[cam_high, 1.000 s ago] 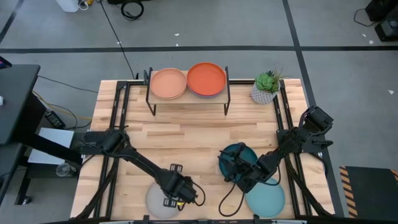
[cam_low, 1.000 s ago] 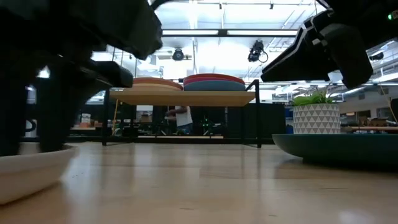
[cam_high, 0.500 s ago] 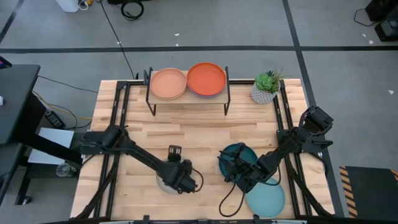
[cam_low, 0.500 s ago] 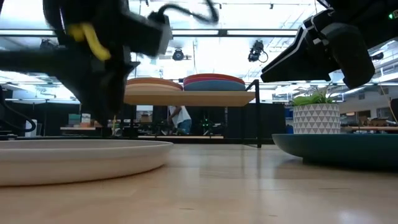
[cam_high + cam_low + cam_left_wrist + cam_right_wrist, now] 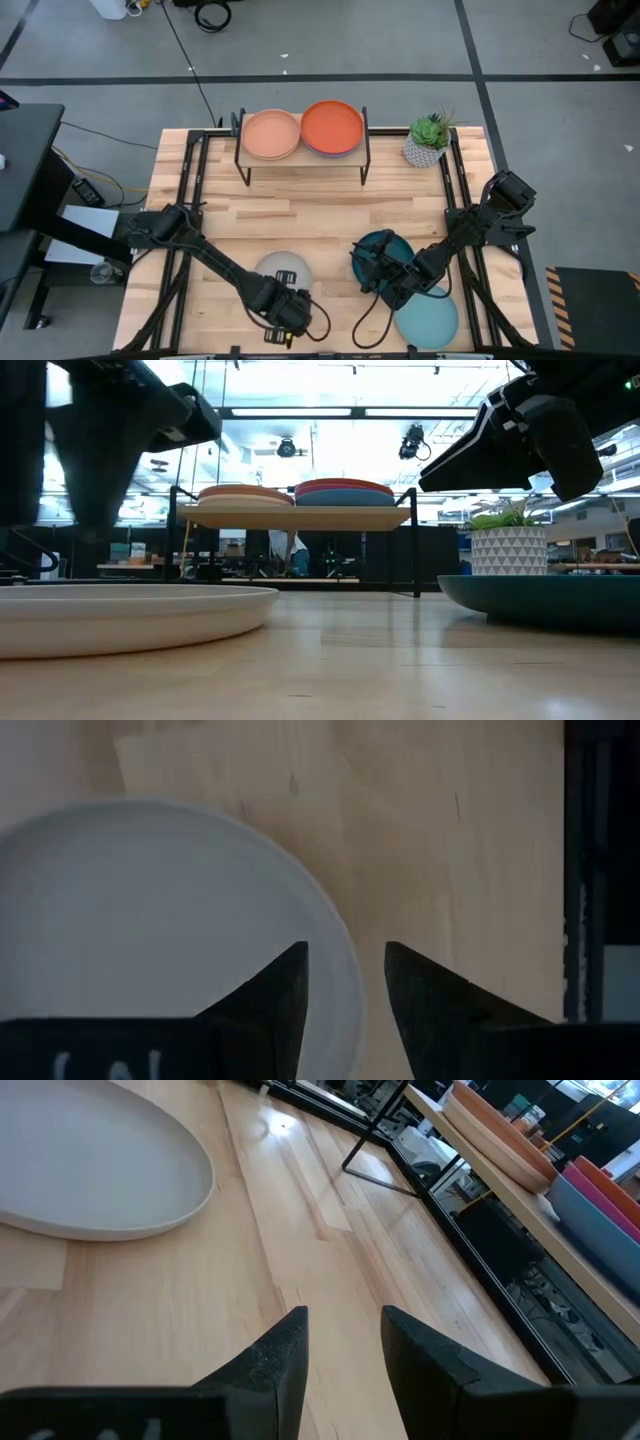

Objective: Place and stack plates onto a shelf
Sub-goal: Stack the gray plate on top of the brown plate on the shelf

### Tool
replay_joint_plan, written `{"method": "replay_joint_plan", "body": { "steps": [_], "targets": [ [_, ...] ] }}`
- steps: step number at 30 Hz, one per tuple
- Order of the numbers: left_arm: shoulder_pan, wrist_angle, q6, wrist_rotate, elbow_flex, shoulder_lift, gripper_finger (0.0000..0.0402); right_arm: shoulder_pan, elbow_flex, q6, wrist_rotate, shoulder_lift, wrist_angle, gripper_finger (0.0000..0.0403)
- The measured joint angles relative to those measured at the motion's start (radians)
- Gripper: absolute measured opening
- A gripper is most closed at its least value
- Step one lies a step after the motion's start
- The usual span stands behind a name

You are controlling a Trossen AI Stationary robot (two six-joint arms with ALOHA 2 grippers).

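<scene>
The light grey plate (image 5: 283, 268) lies flat on the table in front of the left arm, and shows in the low view (image 5: 130, 615) too. My left gripper (image 5: 288, 306) hovers open at its near rim. In the left wrist view its fingers (image 5: 345, 960) straddle that rim (image 5: 340, 935). My right gripper (image 5: 372, 270) is open and stays above the dark teal plate (image 5: 392, 245), which rests on the table. The pale aqua plate (image 5: 428, 320) lies near the table's front edge. The shelf (image 5: 300, 152) at the far side carries a terracotta-topped stack (image 5: 270, 133) and an orange-topped stack (image 5: 332, 127).
A potted plant (image 5: 428, 140) stands right of the shelf at the table's far right. Black rails (image 5: 190, 200) run along both sides of the table. Bare wood lies between the shelf and the plates. Cables trail below the right gripper.
The light grey plate moved from the table's near edge toward the far side, and now lies flat farther in. My left gripper travelled with it, then drew back toward the near edge, uncovering the plate. The right arm kept still.
</scene>
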Motion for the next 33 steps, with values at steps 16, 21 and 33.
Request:
{"method": "replay_joint_plan", "body": {
  "steps": [16,21,33],
  "targets": [
    [-0.003,0.178,-0.145,0.061,-0.117,0.006,0.0142,0.000,0.000,-0.001,-0.008,0.000,0.001,0.0134],
    [-0.003,0.201,-0.148,0.053,-0.152,0.006,0.0142,0.000,0.000,-0.003,-0.008,0.000,0.000,0.0134],
    [-0.002,0.187,-0.143,0.010,-0.167,0.006,0.0066,0.000,0.000,-0.003,-0.008,0.000,0.000,0.0134]
  ]
}}
